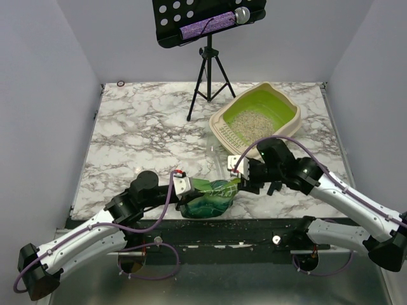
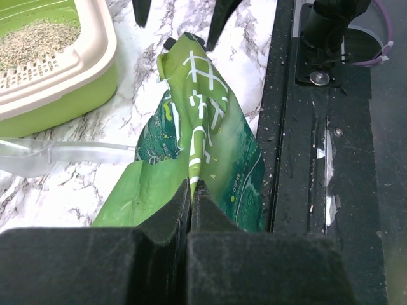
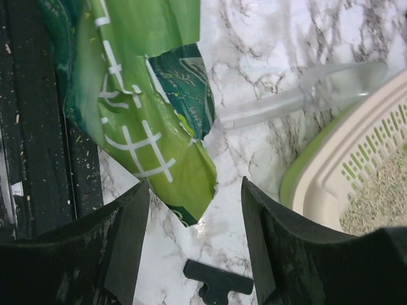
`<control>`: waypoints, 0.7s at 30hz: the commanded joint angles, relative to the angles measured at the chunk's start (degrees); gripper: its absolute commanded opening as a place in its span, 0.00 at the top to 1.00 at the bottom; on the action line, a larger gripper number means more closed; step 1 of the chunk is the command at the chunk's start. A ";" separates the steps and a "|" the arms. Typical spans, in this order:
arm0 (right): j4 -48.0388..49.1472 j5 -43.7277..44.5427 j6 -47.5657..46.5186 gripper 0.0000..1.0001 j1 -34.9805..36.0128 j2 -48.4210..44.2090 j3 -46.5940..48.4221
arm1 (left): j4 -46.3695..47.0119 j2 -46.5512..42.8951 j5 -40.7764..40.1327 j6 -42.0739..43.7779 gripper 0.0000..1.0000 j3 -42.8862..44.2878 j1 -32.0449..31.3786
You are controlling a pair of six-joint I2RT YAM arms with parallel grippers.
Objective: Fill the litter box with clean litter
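The beige litter box (image 1: 287, 124) with a lime-green inside stands at the back right, and pale grey-beige clean litter (image 1: 250, 124) covers part of its floor. It also shows in the left wrist view (image 2: 95, 51) and the right wrist view (image 3: 337, 171). A glossy green bag (image 1: 210, 198) lies near the table's front edge. My left gripper (image 1: 186, 190) is shut on the bag's edge (image 2: 197, 146). My right gripper (image 1: 237, 170) is open and empty just above the bag's torn end (image 3: 159, 159).
A clear plastic scoop (image 3: 299, 95) lies on the marble between the bag and the litter box. A small black clip (image 3: 216, 279) lies under my right gripper. A black tripod stand (image 1: 206, 70) stands at the back. The black front rail (image 2: 318, 159) is speckled with litter.
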 commanded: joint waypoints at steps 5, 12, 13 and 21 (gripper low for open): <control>-6.06 -13.06 -7.23 0.36 -0.37 7.45 6.71 | 1.69 -2.23 -2.33 0.81 1.00 0.92 -0.30; -8.35 -15.62 -7.94 0.41 -0.38 10.53 6.10 | 1.60 -2.06 -1.98 0.90 1.00 1.10 -0.30; -8.09 -15.97 -7.85 0.41 -0.38 10.79 5.40 | 1.43 -2.14 -1.90 0.99 1.00 1.10 -0.39; -5.98 -17.82 -5.92 0.54 -0.38 11.85 2.59 | 1.42 -2.32 -1.89 0.99 1.00 1.10 -0.39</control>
